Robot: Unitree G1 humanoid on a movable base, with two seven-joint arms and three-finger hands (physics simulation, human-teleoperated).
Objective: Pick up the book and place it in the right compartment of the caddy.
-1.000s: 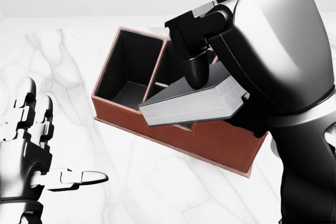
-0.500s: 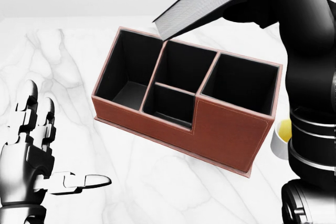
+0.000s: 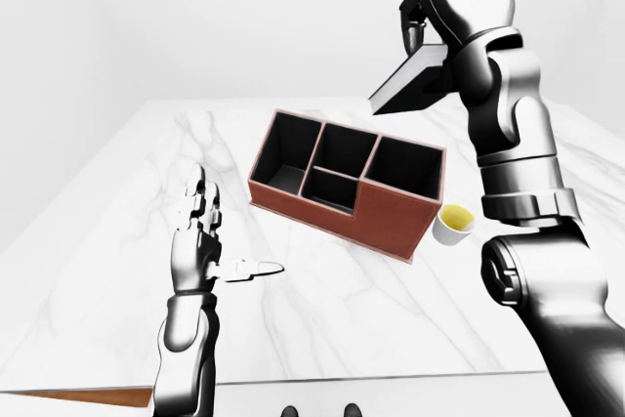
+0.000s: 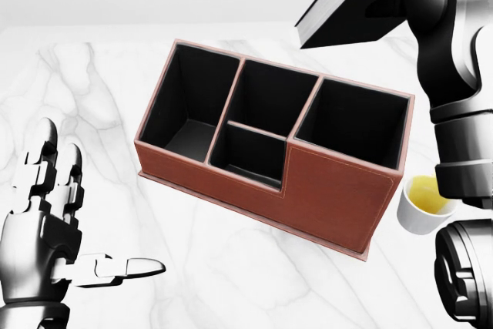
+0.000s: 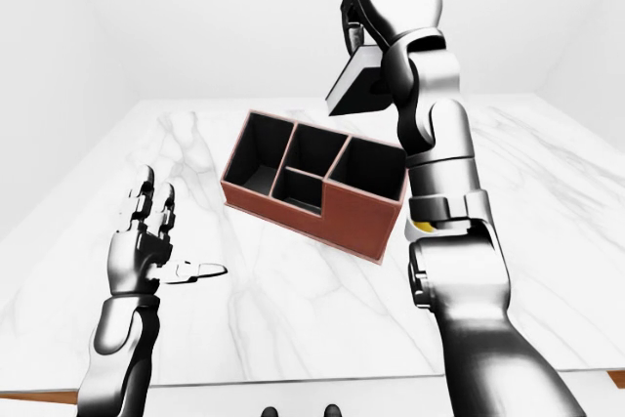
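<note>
One book (image 3: 415, 85) raised in right robot hand (image 3: 418, 24), above caddy (image 4: 323, 190)

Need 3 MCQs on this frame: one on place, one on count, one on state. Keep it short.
1. Where is the book?
A. held in the air above the caddy
B. lying in the left compartment
C. flat on the table

2. How many compartments does the caddy have?
A. two
B. four
C. six

3. What state is the left hand in?
A. closed on the cup
B. open, holding nothing
C. gripping the caddy's wall

Answers: 1 A, the right hand holds the book tilted, clear of the caddy's rim. 2 B, two large and two small compartments show. 3 B, its fingers are spread over the marble table, apart from the cup.
</note>
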